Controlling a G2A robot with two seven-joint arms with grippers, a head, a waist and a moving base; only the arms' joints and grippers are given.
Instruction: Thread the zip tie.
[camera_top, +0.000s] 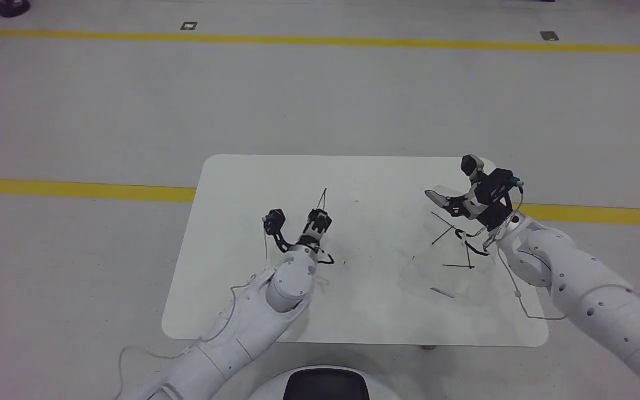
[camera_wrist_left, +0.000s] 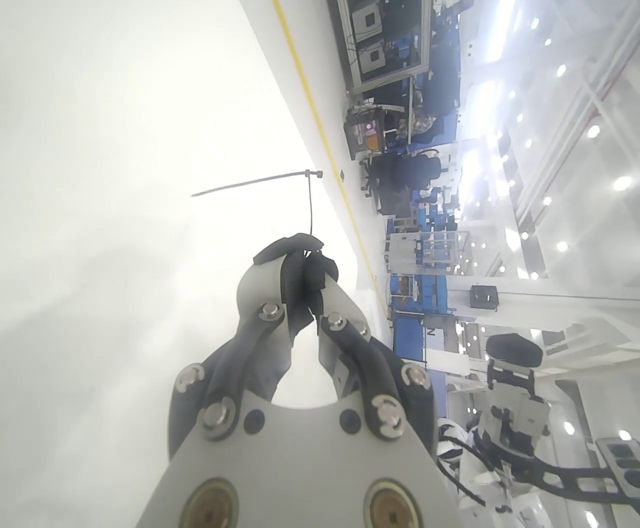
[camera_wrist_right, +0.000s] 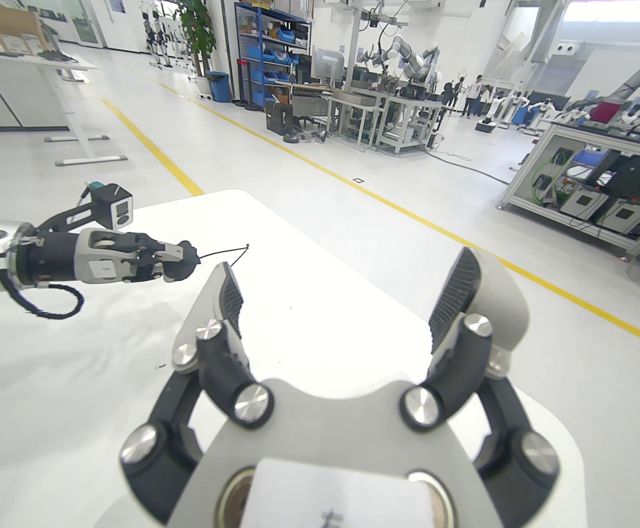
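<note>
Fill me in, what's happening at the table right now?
The left gripper is shut on a zip tie, holding it above the white table. The tie runs out from the gripper, then turns sharply at its head; whether it is threaded cannot be told. The right gripper is open and empty, near a few loose zip ties lying on the table.

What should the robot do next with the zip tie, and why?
Probably move the right gripper toward the zip tie and grasp its free end. The left gripper is shut on one end, holding it above the table, while the right gripper is open, empty and well apart from it.
</note>
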